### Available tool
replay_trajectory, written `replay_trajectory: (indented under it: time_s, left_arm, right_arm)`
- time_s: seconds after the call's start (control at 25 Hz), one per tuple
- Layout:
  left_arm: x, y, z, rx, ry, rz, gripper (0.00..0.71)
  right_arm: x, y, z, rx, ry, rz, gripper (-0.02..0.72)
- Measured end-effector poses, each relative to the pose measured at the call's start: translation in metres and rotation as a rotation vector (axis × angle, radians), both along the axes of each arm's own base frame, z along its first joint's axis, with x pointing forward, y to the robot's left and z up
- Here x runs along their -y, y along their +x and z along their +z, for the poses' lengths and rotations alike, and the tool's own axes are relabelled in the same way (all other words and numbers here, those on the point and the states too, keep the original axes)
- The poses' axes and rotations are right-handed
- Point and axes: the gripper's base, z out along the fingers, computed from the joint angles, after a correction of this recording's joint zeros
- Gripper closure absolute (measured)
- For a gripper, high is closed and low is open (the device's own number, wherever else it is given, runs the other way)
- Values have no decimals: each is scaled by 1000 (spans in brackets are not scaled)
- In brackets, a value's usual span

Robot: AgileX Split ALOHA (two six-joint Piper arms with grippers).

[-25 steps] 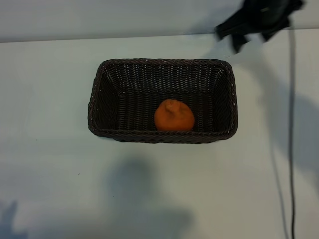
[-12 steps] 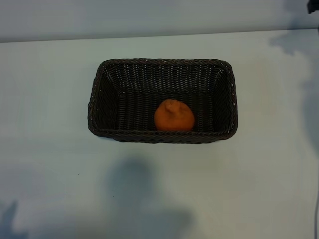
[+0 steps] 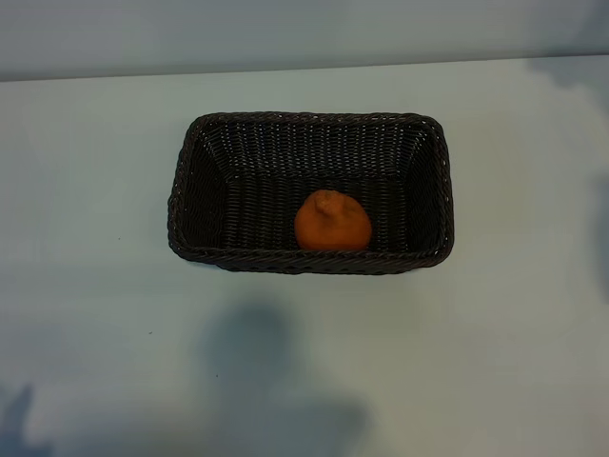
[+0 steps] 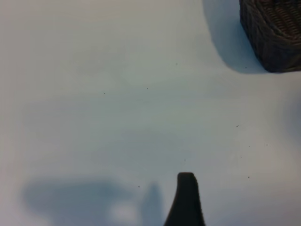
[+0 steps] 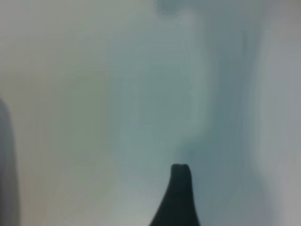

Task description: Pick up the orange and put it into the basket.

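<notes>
The orange [image 3: 332,221] rests against the basket [image 3: 310,262] near wall; both claws spread, holding nothing.

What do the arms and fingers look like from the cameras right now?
Little shows. In the left wrist view, one dark, tapered finger with a rounded tip rises from the frame's edge; the right wrist view shows a matching black finger, narrowing to a blunt tip. No cables, markings or arm links are visible. The exterior view shows neither arm, only soft shadows on the pale table.
</notes>
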Motion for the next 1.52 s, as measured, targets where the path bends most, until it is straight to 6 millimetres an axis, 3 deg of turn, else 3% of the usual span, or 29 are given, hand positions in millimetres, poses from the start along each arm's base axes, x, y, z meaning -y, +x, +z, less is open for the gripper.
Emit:
replay_trajectory:
  time_s: [0.2, 0.44, 0.76, 0.88, 1.0, 1.16, 1.28, 1.52]
  left_arm:
    - [0, 0, 0, 0, 0, 0, 117]
    - [0, 0, 0, 0, 0, 0, 117]
    - [0, 0, 0, 0, 0, 0, 117]
    - [0, 0, 0, 0, 0, 0, 117]
    - [0, 0, 0, 0, 0, 0, 117]
    - [0, 0, 0, 0, -1, -1, 117]
    - [0, 0, 0, 0, -1, -1, 117]
    - [0, 0, 0, 0, -1, -1, 117]
  right_arm:
    - [-11, -44, 44, 94, -20, -5, 104]
    - [-29, -121, 88, 216, -60, 0, 104]
    - [-54, -226, 113, 379, -118, 12, 105]
    - [-65, -276, 119, 476, -155, 11, 105]
    - [-75, -318, 113, 565, -171, 12, 108]
    - [-89, -358, 94, 712, -162, 33, 129]
    - [-96, -379, 73, 782, -169, 39, 146]
    - [-101, -403, 18, 831, -191, 44, 149]
